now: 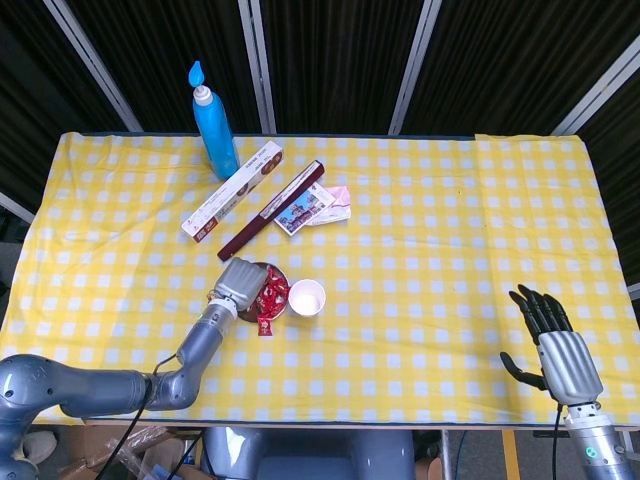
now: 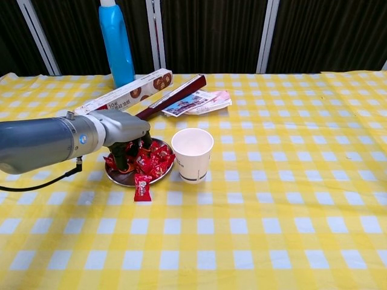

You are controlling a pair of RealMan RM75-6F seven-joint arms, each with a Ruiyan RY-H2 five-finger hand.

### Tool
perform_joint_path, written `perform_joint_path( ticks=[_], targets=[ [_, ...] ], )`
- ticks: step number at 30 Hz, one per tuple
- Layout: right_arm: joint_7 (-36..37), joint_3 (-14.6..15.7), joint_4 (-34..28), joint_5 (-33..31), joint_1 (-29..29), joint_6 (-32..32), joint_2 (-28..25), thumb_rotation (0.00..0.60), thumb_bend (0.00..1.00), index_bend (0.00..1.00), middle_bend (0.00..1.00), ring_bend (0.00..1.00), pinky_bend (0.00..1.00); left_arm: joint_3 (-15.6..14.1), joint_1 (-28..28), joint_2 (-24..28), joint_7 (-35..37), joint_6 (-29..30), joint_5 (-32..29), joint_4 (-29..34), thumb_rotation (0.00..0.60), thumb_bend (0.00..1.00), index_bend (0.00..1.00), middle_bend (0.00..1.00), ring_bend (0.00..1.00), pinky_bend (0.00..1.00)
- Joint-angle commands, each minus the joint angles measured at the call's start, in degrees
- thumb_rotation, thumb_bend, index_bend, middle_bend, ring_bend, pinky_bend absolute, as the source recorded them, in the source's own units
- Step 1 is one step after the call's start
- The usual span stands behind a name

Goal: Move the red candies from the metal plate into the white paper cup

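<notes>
Right hand [image 1: 556, 352] low at near right edge of bench [image 1: 450, 250], fingers spread wide, holding nothing, well apart from everything else. Broad stretch of bare yellow check cloth between it and white paper cup [image 2: 192, 154]; near half of bench open too.

One stray red candy [image 2: 143, 186] lying on cloth, at near rim of metal plate [image 2: 115, 177], off the plate. Just beyond, one metal plate with pile of red candies [image 2: 154, 158]; exact count not readable, clumped together. Left hand [image 2: 124, 136] over left part of plate, fingers [image 2: 123, 158] curled down into candy pile, touching candies; cannot tell whether any candy is pinched. Left forearm reaching in from near left, covering left rim of plate in head view.

One white paper cup upright just right of plate, mouth open, close to plate rim, whether touching unclear. No candy seen inside from chest view.

Farther back, behind plate and cup: one long dark red box [image 1: 272, 210] lying diagonal, one long white box [image 1: 232, 188] left of it and roughly parallel, flat printed packets [image 1: 315, 208] touching right side of dark box. At far left edge, one blue bottle [image 1: 214, 125] upright. All clear of the short gap between plate and cup.
</notes>
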State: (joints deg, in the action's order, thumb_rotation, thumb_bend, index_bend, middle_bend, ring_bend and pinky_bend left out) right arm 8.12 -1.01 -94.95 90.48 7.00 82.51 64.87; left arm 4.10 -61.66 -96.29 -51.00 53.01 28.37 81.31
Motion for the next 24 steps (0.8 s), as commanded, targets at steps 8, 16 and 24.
perform_joint_path(
  ticks=[8,16,24],
  targets=[
    [-0.03,-0.04,-0.1,0.03,-0.01,0.09,-0.05,0.6,0.39,0.0,0.0,0.0,0.0,1.13,0.39,1.56,1.97,1.36,2.39,1.62,0.6,0.47,0.55,0.66,0.86,0.93],
    [0.03,0.01,-0.04,0.28,-0.08,0.32,0.0,0.6,0.39,0.0,0.0,0.0,0.0,1.82,0.46,4.63,2.06,3.06,3.08,6.11,0.6,0.47,0.55,0.67,0.86,0.93],
    [0.22,0.02,-0.02,0.54,-0.11,0.55,-0.03,0.6,0.39,0.0,0.0,0.0,0.0,2.72,0.3,8.98,1.45,5.63,4.02,12.63,0.6,0.47,0.55,0.67,0.86,0.93]
  ],
)
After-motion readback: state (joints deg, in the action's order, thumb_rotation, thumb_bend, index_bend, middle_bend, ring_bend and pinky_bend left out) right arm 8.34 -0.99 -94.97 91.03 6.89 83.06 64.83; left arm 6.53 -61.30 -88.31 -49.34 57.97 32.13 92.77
